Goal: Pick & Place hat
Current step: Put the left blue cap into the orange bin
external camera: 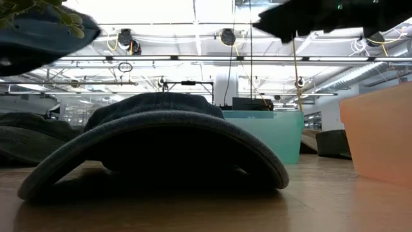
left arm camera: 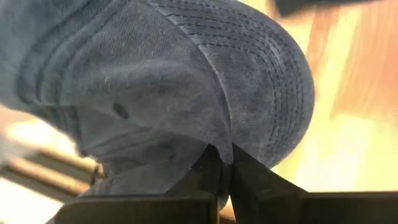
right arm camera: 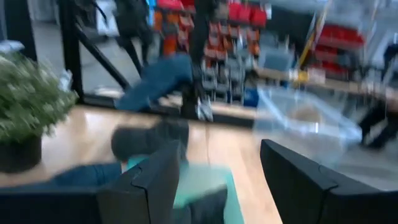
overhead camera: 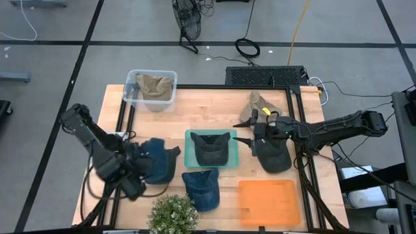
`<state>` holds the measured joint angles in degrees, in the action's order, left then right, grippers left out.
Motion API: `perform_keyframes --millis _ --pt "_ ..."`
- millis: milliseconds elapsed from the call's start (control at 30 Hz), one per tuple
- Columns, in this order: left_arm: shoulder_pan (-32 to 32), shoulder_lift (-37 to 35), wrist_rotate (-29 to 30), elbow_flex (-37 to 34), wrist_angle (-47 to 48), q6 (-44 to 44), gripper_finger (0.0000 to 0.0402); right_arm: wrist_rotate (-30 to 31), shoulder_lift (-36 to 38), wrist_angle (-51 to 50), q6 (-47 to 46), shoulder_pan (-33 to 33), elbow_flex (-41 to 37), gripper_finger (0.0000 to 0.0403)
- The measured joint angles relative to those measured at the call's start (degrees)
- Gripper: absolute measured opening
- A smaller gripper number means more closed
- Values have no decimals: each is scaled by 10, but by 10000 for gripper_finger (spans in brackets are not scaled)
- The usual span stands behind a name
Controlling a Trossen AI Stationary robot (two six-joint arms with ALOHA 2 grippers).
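A blue denim hat (overhead camera: pixel 160 166) hangs lifted at the table's left, with my left gripper (overhead camera: pixel 138 174) shut on it; it fills the left wrist view (left arm camera: pixel 186 74). A second blue hat (overhead camera: pixel 201 188) rests brim-down on the table near the front edge (external camera: pixel 154 145). A dark hat (overhead camera: pixel 211 149) lies in the teal tray (overhead camera: pixel 190 162). My right gripper (overhead camera: pixel 246 132) hovers open and level beside that tray, above another dark hat (overhead camera: pixel 273 157) lying on the table. My left gripper pinches a fold of the blue hat's crown cloth (left arm camera: pixel 214 140), close to where the brim (left arm camera: pixel 280 81) joins it, between its two shut fingers (left arm camera: pixel 249 174). The fingers point steeply down. The hat is lifted clear of the table (external camera: pixel 38 38).
A clear bin (overhead camera: pixel 133 78) holding a tan hat stands at the far left, and another tan hat (overhead camera: pixel 260 104) lies at the far right. An orange tray (overhead camera: pixel 270 201) sits at the front right, a potted plant (overhead camera: pixel 174 214) at the front edge.
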<state>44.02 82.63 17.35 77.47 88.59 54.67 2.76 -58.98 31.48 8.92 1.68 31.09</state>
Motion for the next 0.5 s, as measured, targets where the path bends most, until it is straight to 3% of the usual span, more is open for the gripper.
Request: perform_keyframes --millis 133,267,367,500 --pt "-69 3 53 0 -4 -104 9 1 0 34 38 17 0 210" --pt "-143 3 124 0 -35 -196 9 23 0 -7 41 18 0 210" --pt "-192 3 153 0 -110 -274 17 51 0 -26 58 25 0 210" --pt "-241 12 133 0 -247 -393 7 100 0 -31 93 42 0 210"
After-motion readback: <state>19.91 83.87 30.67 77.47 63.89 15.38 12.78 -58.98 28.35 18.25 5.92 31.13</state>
